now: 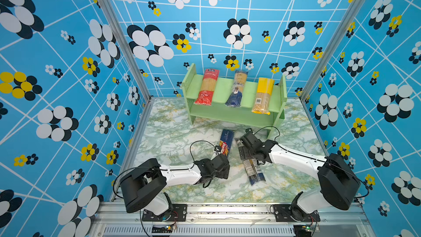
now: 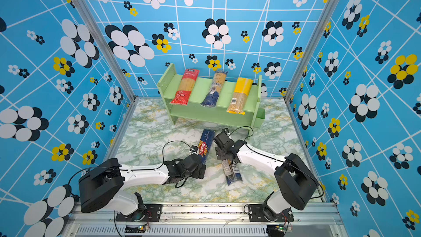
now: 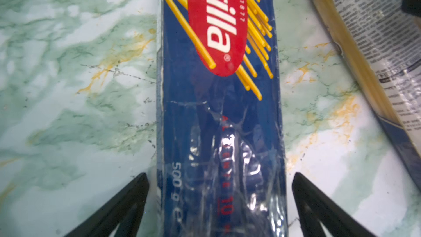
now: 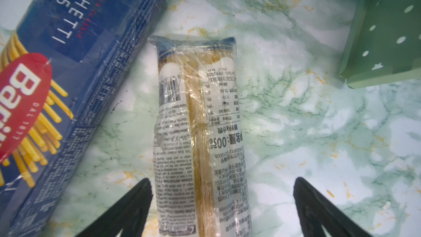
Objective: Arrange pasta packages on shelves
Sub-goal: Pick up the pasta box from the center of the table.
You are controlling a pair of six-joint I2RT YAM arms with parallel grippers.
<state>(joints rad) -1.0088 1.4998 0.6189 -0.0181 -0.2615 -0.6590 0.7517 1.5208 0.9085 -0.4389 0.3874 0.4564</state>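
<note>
Open left tool (image 3: 219, 174) and right tool (image 4: 222, 178) astride separate packs.
We expect an end grip to tilt the Barilla pack (image 3: 218, 110) into the labelled pack (image 4: 198, 121) at 4 o'clock.

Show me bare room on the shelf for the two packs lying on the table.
Free: on the top tier, gaps between red pack and navy-ended pack, and between that and the yellow-topped pack; the lower tier looks bare in front. Crowded: mid table, Barilla pack beside labelled pack.
</note>
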